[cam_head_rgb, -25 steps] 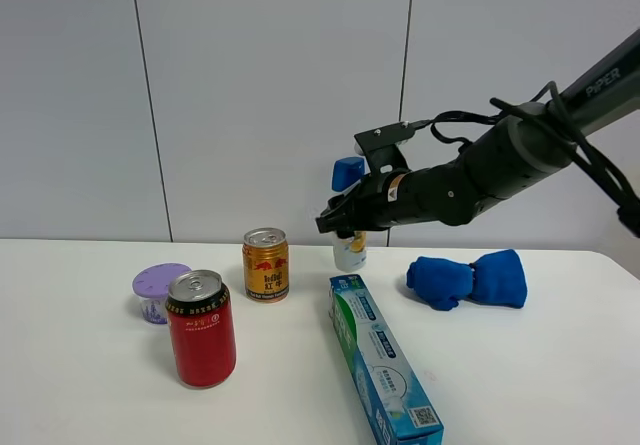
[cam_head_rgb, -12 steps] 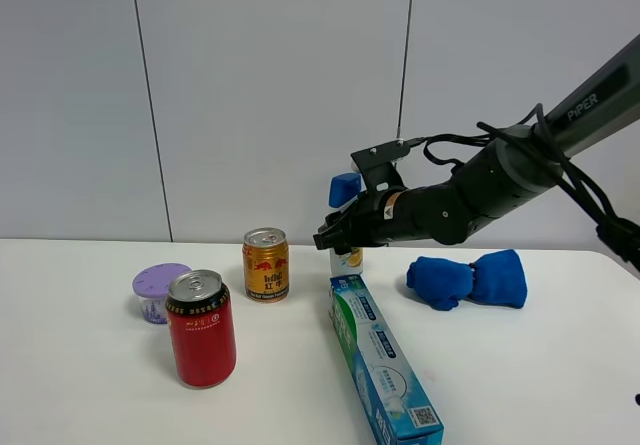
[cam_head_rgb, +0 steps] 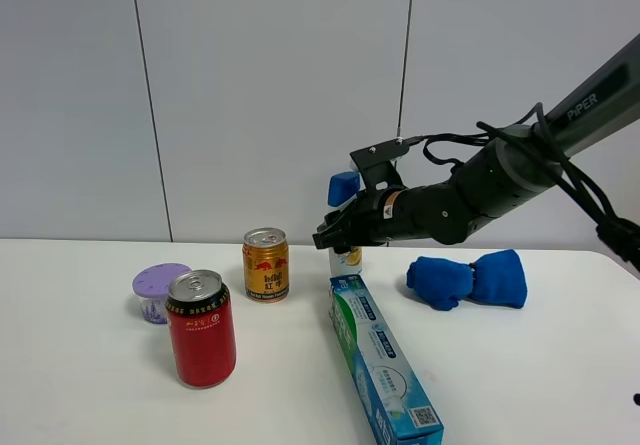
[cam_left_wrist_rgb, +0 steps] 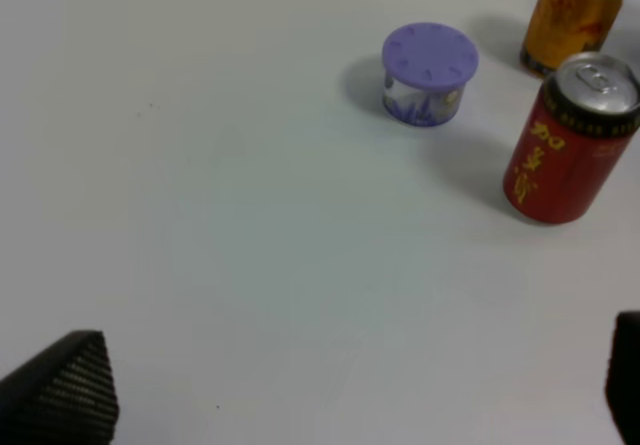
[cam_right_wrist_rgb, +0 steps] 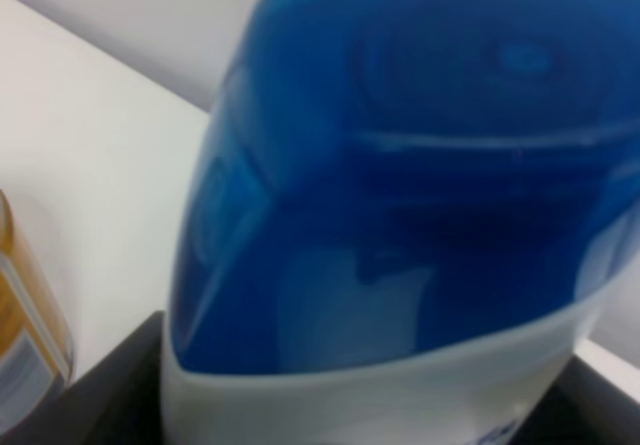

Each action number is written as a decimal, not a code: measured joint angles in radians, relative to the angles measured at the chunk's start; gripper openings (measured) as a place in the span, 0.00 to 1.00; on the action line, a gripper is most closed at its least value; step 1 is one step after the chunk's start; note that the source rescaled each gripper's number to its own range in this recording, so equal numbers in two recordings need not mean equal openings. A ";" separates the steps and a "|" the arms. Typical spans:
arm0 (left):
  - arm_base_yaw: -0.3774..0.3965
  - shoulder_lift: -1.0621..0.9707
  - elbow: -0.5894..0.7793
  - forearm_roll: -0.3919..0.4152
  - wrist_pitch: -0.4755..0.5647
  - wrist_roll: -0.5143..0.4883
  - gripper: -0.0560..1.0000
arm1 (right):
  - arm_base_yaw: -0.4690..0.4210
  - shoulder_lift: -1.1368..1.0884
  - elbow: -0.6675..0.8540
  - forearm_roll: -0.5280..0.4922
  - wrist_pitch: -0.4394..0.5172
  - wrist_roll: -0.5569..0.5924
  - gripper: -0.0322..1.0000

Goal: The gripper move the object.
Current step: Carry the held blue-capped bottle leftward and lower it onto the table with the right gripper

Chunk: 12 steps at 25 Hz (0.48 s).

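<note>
The white shampoo bottle (cam_head_rgb: 347, 259) with its blue cap (cam_head_rgb: 343, 187) stands upright at the back middle of the table, between the gold can and the blue cloth. My right gripper (cam_head_rgb: 338, 231) is shut around the bottle's middle, hiding most of its body. In the right wrist view the blue cap (cam_right_wrist_rgb: 400, 165) fills the frame, with black fingers (cam_right_wrist_rgb: 90, 385) low at both sides of the white body. My left gripper shows only as two black fingertips (cam_left_wrist_rgb: 60, 385), wide apart over bare table, holding nothing.
A long toothpaste box (cam_head_rgb: 383, 359) lies just in front of the bottle. A gold can (cam_head_rgb: 265, 264), a red can (cam_head_rgb: 201, 328) and a small purple-lidded jar (cam_head_rgb: 160, 292) stand to the left. A blue cloth bundle (cam_head_rgb: 468, 279) lies to the right.
The right gripper has come down with the bottle, from held above the table to the bottle's base at the tabletop, shifting slightly left. In the last half second it barely moved.
</note>
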 joint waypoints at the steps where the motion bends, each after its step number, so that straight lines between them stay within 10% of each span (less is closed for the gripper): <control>1: 0.000 0.000 0.000 0.000 0.000 0.000 1.00 | 0.000 0.000 0.000 0.000 0.009 0.000 0.04; 12: 0.000 0.000 0.000 0.000 0.000 0.000 1.00 | 0.000 0.000 -0.001 0.000 0.006 0.000 0.30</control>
